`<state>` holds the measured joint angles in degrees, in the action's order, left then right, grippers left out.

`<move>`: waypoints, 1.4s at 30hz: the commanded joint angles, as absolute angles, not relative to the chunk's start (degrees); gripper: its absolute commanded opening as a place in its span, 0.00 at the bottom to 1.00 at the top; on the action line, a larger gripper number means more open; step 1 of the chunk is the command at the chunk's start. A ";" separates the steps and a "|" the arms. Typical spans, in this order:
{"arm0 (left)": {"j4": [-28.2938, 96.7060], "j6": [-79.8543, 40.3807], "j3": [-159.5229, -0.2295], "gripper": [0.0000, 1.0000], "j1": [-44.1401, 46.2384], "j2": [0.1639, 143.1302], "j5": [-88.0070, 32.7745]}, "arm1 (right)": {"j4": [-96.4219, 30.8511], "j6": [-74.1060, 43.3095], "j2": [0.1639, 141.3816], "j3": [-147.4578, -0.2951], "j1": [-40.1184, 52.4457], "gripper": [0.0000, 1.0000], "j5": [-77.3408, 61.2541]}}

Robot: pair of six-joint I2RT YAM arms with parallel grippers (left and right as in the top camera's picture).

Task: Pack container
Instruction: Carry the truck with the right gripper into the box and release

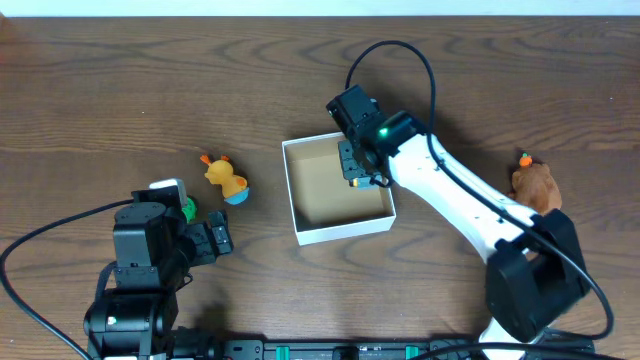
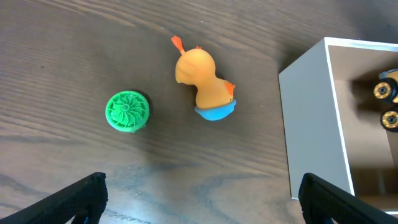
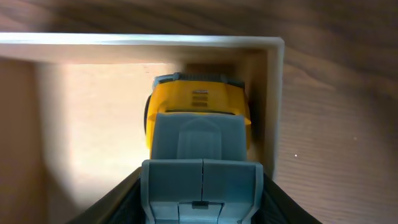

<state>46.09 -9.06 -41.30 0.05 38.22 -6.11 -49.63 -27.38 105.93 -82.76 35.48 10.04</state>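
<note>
The container (image 1: 340, 228) is a square white-walled box with a brown inside, at the table's middle; it also shows in the left wrist view (image 2: 311, 112) and the right wrist view (image 3: 143, 40). My right gripper (image 1: 358, 165) reaches down into it by its right wall, shut on a yellow and grey toy truck (image 3: 199, 102), with the fingers (image 3: 202, 190) on either side of the grey part. My left gripper (image 1: 208, 240) is open and empty (image 2: 202, 208), near the table's front left. An orange duck toy (image 1: 226, 178) (image 2: 204, 78) and a green round toy (image 1: 188, 209) (image 2: 127, 111) lie left of the container.
A brown animal toy (image 1: 535, 185) lies on the wooden table at the far right, beside the right arm. The right arm's black cable loops over the table behind the container.
</note>
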 commanded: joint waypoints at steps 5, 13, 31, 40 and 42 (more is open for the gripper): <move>46.24 -9.30 -42.61 0.98 -0.10 38.33 -6.87 | -49.10 -36.38 105.60 -83.09 34.54 0.01 16.36; 46.26 -9.30 -42.61 0.98 -0.10 38.33 -6.87 | -49.50 -40.69 105.60 -83.09 34.50 0.01 16.80; 46.26 -9.30 -42.61 0.98 -0.10 38.44 -6.87 | -50.37 -35.88 105.60 -83.09 34.46 0.36 14.13; 46.26 -9.30 -42.61 0.98 -0.10 38.44 -6.87 | -50.35 -35.90 105.60 -83.09 34.46 0.70 14.13; 46.26 -9.30 -42.61 0.98 -0.10 38.44 -6.87 | -50.33 -35.90 105.60 -83.09 34.46 0.74 14.13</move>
<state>46.13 -9.04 -41.30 0.05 38.22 -6.11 -50.22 -36.12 106.02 -82.76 35.00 13.52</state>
